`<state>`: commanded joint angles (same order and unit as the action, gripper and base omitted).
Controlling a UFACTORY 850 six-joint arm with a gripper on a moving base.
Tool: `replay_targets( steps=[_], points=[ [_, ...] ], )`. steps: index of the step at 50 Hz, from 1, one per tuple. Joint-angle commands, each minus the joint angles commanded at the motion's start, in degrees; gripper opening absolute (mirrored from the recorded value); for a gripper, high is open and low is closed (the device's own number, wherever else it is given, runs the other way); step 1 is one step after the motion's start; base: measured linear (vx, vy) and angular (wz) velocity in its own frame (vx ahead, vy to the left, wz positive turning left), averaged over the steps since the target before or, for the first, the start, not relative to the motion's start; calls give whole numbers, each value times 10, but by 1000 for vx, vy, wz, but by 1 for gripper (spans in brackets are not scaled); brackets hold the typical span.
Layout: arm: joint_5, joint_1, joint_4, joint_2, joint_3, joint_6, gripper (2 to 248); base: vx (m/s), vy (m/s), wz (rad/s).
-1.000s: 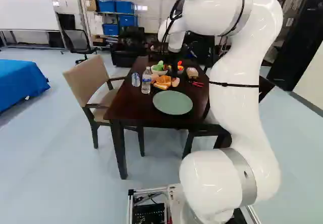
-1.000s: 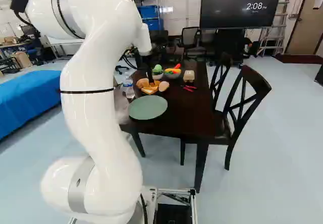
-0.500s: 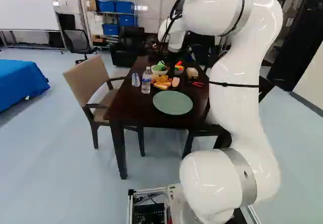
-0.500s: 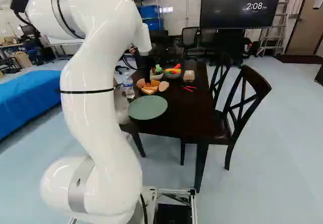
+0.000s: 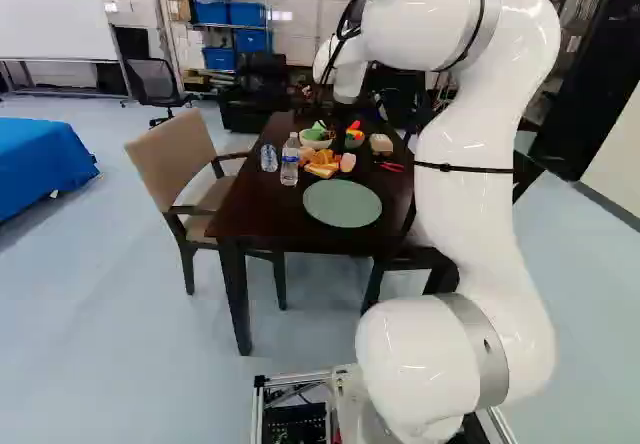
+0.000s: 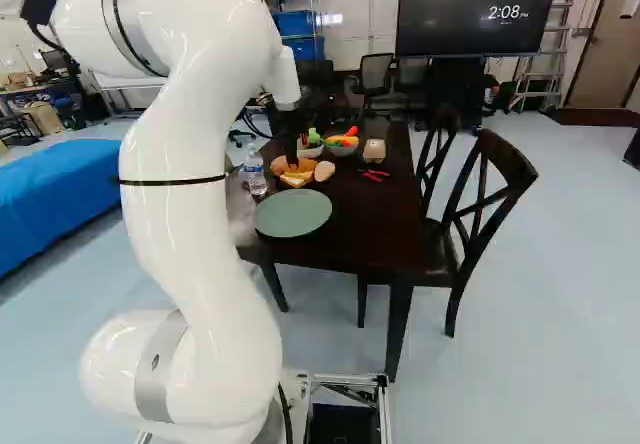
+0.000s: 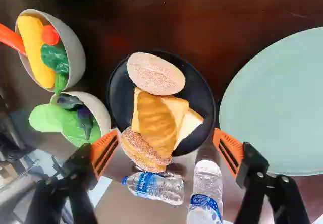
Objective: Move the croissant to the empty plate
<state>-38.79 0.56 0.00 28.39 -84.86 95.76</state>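
Beside the round, smooth-walled bowls (image 7: 75, 57) of glossy vegetables lies a black plate (image 7: 202, 90), where the croissant (image 7: 155, 125) points from the oval, speckled roll (image 7: 156, 73) toward the seeded bun (image 7: 144, 151), its long axis crossing the line between my fingertips. It is golden-brown, ridged and plump, lying on flat, square-edged bread slices (image 7: 187, 129) ahead of my gripper (image 6: 291, 146), which stands open, ribbed orange pads (image 7: 103, 151) wide apart. Next comes the broad, round green plate (image 7: 272, 103), smooth and bare.
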Motion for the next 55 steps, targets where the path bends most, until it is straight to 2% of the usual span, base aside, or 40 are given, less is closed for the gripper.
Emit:
replay_targets(
  steps=[55],
  points=[
    [-33,8,0,44,-61,0,247,0,0,0]
  ],
)
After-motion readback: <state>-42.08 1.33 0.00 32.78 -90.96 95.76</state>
